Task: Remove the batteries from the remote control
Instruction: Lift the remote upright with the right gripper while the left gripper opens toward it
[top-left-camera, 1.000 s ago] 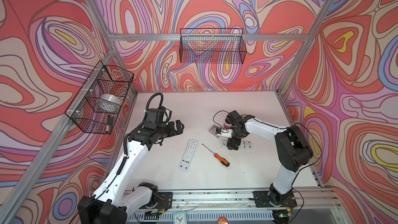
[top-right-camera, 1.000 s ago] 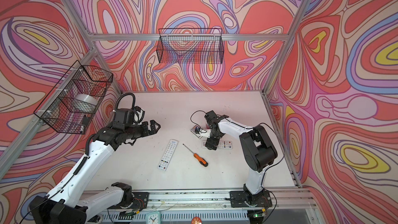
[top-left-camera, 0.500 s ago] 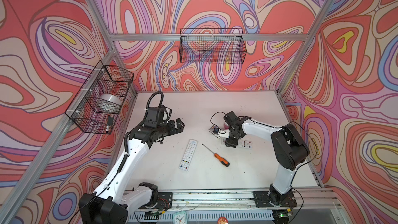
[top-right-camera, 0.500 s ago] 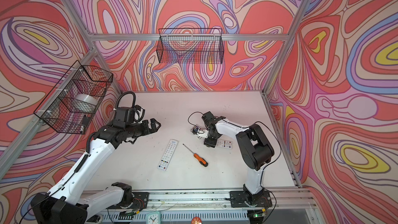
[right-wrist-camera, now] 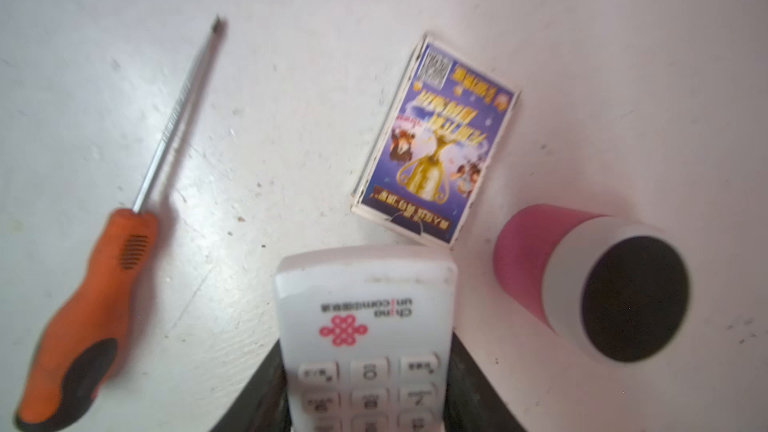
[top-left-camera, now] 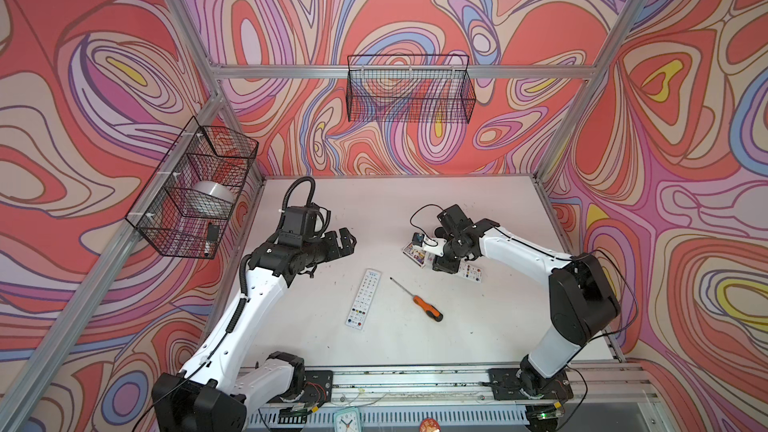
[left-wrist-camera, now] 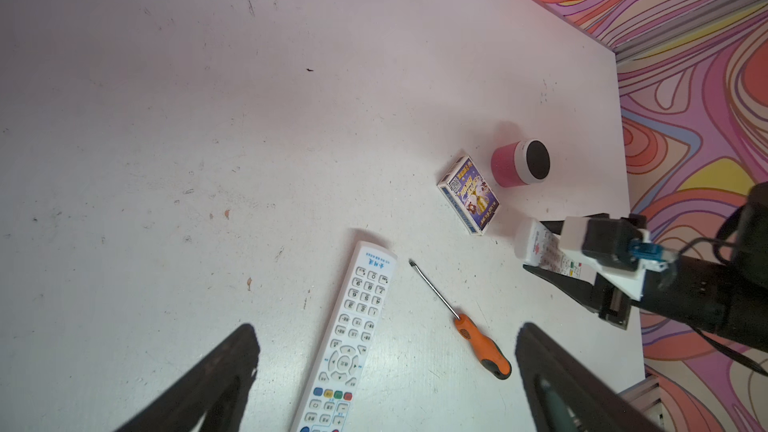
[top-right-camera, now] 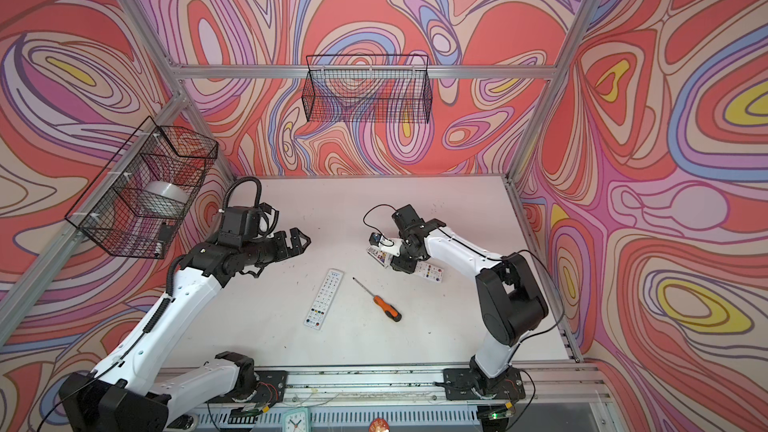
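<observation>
The left gripper (top-left-camera: 345, 241) hangs over the left side of the white table (top-left-camera: 374, 201). Its two fingers are wide apart and hold nothing.

The right gripper (top-left-camera: 444, 263) is down low on the right side of the table. Its dark fingers (right-wrist-camera: 266, 388) press on both long sides of the small remote (right-wrist-camera: 365, 326), so it is clamped on it. The small remote has its buttons up.

The long remote (top-left-camera: 364, 299) lies flat in the middle of the table, buttons up too. The orange screwdriver (top-left-camera: 417, 300) lies just to its right, not touching it.

A blue picture box (right-wrist-camera: 436, 147) lies just past the end of the small remote. A pink round can (right-wrist-camera: 582, 284) with a dark top stands near the box.

The batteries do not show in any view, so I cannot tell where they are.
</observation>
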You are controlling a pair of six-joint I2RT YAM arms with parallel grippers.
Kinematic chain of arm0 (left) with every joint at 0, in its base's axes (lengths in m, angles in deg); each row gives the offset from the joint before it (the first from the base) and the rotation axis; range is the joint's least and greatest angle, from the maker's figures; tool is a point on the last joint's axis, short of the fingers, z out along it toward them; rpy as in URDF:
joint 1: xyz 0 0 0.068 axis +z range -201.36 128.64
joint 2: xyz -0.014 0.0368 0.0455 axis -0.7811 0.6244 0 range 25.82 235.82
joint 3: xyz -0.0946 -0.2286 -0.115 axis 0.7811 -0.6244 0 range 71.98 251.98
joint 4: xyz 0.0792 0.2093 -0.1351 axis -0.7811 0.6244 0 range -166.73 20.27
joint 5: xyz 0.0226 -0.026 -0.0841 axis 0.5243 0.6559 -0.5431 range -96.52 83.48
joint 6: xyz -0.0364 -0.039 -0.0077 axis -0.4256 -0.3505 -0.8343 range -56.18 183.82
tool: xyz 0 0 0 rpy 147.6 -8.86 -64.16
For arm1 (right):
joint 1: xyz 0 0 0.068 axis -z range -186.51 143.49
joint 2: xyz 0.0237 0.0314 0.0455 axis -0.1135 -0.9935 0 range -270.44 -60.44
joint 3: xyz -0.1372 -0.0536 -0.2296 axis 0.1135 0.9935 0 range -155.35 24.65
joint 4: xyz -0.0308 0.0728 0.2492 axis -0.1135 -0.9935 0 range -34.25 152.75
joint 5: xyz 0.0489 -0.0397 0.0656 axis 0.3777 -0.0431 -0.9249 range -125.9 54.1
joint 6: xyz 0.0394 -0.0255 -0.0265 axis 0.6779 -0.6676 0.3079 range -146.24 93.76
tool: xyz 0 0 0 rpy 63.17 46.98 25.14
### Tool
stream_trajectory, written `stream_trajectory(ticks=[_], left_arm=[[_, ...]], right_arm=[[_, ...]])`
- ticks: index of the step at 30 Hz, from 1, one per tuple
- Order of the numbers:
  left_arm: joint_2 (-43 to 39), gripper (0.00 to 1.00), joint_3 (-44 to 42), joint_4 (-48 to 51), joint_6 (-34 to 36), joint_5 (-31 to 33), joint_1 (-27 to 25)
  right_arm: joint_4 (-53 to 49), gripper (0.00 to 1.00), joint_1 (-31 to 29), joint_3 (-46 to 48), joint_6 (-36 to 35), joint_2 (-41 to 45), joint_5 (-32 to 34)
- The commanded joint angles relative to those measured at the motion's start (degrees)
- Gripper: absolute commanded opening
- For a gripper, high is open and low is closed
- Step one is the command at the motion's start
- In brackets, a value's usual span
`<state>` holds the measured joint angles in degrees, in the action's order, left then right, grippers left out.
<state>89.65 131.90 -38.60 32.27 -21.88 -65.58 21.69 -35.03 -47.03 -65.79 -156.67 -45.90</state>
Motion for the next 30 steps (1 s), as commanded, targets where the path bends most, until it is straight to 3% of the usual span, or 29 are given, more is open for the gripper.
stream_trajectory(ticks=[1,6,9,12,17,20,24,30], left_arm=[[-0.9,1.0,0.6,-2.4,-1.4,-4.2,0.0],[0.2,1.0,0.5,-11.6,-5.7,-15.0,0.0],[0.8,1.0,-0.7,-21.0,-11.1,-22.5,-0.1],[1.9,1.0,-2.2,-32.7,-18.8,-29.3,-0.1],[2.9,1.0,-4.9,-53.7,-33.1,-36.9,-0.2],[3.8,1.0,-3.8,-60.4,-37.1,-40.2,-1.0],[4.7,1.0,-0.6,-60.2,-36.6,-42.5,-2.3],[5.9,1.0,2.5,-57.0,-33.1,-44.7,-5.2]], right_arm=[[1.6,0.43,1.5,-6.3,12.9,4.8,-11.2],[21.6,0.45,3.4,-4.7,38.7,10.9,-23.8],[39.0,0.45,4.0,-0.9,53.5,13.1,-27.6],[48.5,0.44,4.3,-0.6,63.7,13.2,-30.0],[59.2,0.44,5.2,-3.7,75.1,11.5,-36.6],[68.1,0.43,5.7,-5.5,84.8,9.2,-39.8],[72.8,0.41,5.7,-8.4,91.0,7.0,-39.2],[72.4,0.4,5.6,-10.8,92.3,6.0,-38.5]])
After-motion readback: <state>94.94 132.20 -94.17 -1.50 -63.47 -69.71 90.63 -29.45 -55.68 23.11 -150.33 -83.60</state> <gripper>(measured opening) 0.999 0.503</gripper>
